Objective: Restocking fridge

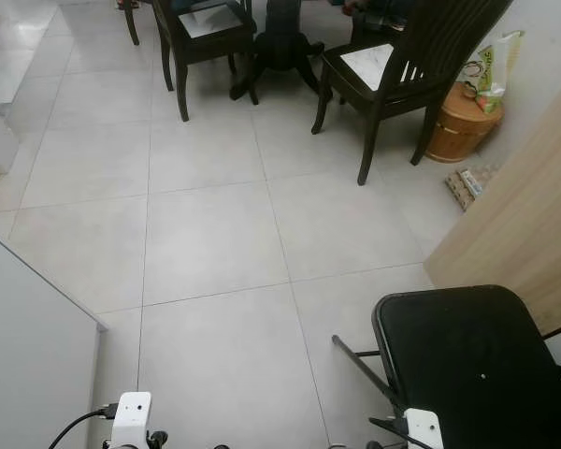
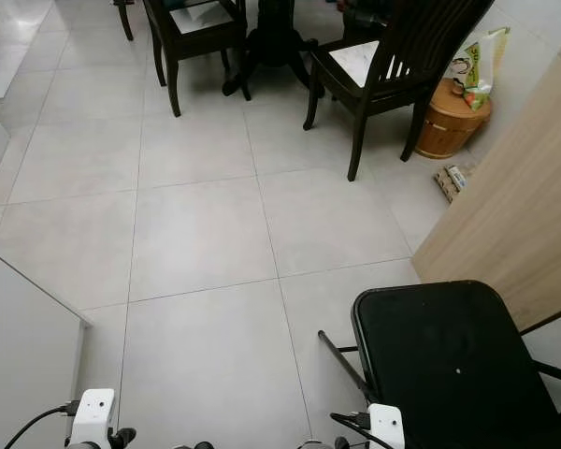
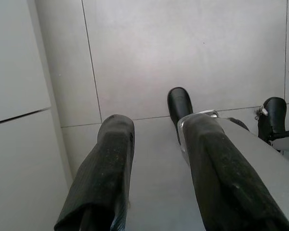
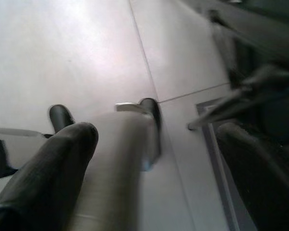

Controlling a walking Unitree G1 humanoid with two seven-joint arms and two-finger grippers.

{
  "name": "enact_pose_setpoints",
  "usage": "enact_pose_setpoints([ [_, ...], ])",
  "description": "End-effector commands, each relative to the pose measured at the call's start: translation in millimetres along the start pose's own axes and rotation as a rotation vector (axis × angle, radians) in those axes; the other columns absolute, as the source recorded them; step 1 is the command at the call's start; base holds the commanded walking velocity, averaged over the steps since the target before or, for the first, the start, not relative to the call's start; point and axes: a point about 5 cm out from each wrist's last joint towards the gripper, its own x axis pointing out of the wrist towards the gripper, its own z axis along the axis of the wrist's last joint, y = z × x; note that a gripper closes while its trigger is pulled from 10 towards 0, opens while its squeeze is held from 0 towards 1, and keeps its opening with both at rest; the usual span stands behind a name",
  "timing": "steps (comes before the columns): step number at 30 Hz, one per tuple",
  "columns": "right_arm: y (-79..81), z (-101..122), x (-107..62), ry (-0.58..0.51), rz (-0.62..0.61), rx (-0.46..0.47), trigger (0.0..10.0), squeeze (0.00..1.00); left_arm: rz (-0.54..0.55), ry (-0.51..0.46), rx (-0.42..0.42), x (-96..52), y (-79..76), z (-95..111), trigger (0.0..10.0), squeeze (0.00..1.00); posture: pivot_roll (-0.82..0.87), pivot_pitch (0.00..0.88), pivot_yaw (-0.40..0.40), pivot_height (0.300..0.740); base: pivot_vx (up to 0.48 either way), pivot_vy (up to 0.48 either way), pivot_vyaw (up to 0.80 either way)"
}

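**Hands idle over floor, nothing held**

Left hand (image 3: 156, 159) hung low, pointing at the tiled floor (image 1: 206, 243); its two fingers (image 3: 103, 173) stood apart with bare tile between them, nothing gripped. Right hand (image 4: 154, 163) also hung low over the floor, fingers apart, empty; this wrist view was blurred. Both wrists showed at the bottom edge of the head view.

White fridge panel (image 1: 28, 355) stood at the robot's left, just beside the left hand. Black folding chair (image 1: 477, 360) stood at the right, near the right hand, against a light wood panel (image 1: 524, 234). Farther off: dark dining chairs (image 1: 402, 65) around a pedestal table (image 1: 280, 42), and a wooden bucket (image 1: 460, 122) with a bag on it by the wall.
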Motion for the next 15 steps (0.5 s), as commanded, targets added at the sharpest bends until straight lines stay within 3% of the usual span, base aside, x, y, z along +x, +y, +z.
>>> enact_pose_setpoints([
  [1, 2.7, -9.2, -1.0, 0.025, 0.004, -0.007, 10.0, 0.0, -0.004, 0.053, 0.002, -1.9, 0.2, -13.3, 10.0, 0.0, -0.16, 0.144, -0.019, 0.74, 0.0, 0.0, 0.0],
  [3, 10.8, -9.7, 0.2, 0.02, 0.013, -0.017, 10.0, 0.0, -0.005, 0.054, 0.004, -1.8, -0.2, -13.3, 10.0, 0.0, -0.16, 0.144, -0.019, 0.74, 0.0, 0.0, 0.29],
  [8, 29.2, -8.7, 3.0, 0.011, 0.035, -0.019, 10.0, 0.0, -0.007, 0.054, 0.004, -1.7, -1.1, -13.2, 10.0, 0.0, -0.16, 0.141, -0.019, 0.74, 0.0, 0.0, 0.8],
  [15, 39.8, -3.9, 5.1, 0.0, 0.048, -0.026, 10.0, 0.0, -0.008, 0.051, 0.002, -1.3, -2.2, -12.0, 10.0, 0.0, -0.16, 0.139, -0.02, 0.74, 0.0, 0.0, 0.8],
])
